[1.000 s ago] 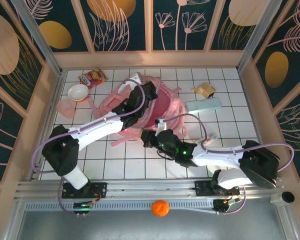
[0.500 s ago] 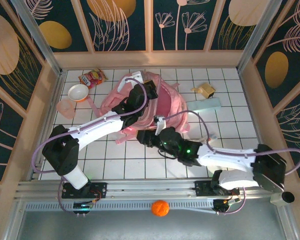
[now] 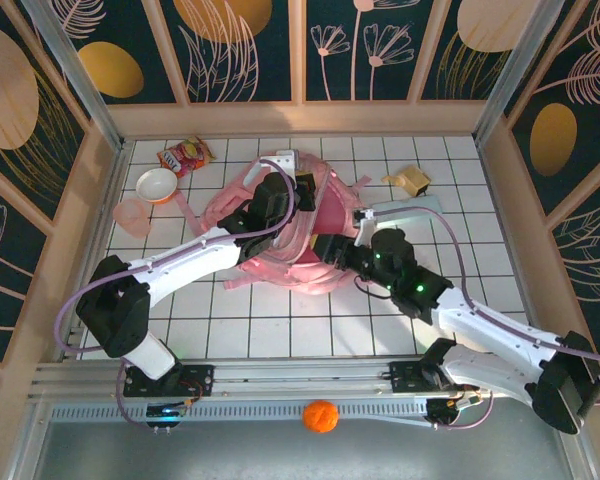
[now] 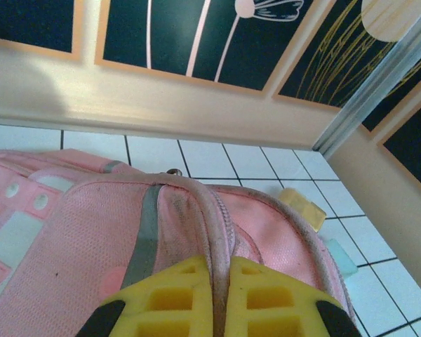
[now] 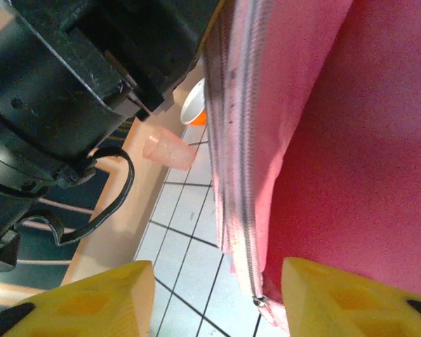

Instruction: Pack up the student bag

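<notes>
We see student bag [image 3: 327,215] lying mid-table toward back wall, mouth open, dark pink lining showing. Left gripper [image 4: 219,281]: fingers together, clamped on bag's zipper rim. Right gripper [image 5: 210,298]: fingers apart at bag mouth, zipper edge running between them, nothing gripped. Bowl [image 3: 157,184], pink cup [image 3: 130,215], snack packet [image 3: 185,155] left of bag; teal box [image 3: 420,205] just right.

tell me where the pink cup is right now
In the top view the pink cup sits far left, just on the near side of the white bowl and left of the student bag.
</notes>
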Available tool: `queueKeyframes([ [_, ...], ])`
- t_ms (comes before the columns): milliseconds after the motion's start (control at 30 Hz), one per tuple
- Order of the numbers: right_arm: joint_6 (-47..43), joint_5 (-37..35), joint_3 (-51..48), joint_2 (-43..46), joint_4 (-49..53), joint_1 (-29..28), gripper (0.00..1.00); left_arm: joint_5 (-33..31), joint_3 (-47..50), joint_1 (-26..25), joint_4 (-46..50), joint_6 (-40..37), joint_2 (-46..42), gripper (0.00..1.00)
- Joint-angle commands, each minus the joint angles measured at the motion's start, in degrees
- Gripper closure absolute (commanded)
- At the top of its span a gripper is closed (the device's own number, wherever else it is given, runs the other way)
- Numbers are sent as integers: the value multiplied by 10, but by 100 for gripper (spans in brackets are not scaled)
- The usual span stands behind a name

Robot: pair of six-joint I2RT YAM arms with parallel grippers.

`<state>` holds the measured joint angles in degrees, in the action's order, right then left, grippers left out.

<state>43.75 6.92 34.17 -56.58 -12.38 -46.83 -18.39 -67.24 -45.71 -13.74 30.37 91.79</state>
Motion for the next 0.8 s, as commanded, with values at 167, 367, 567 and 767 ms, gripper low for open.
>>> queueKeyframes([
  [167, 52, 30, -17, -75, -113, 5, 44, 12, -4, 3, -45, 3, -49, 100],
  [367, 79, 14, -18, -135, -196, 11, 44, 34, -6, 3, -42, 13, -50, 100],
  [567, 82, 44, 3, -190, -239, 11, 44, 31, -11, 3, -25, 16, -47, 100],
  [767, 87, 7, 10, -202, -218, 10, 44, 50, -3, 3, -40, 32, -47, 100],
])
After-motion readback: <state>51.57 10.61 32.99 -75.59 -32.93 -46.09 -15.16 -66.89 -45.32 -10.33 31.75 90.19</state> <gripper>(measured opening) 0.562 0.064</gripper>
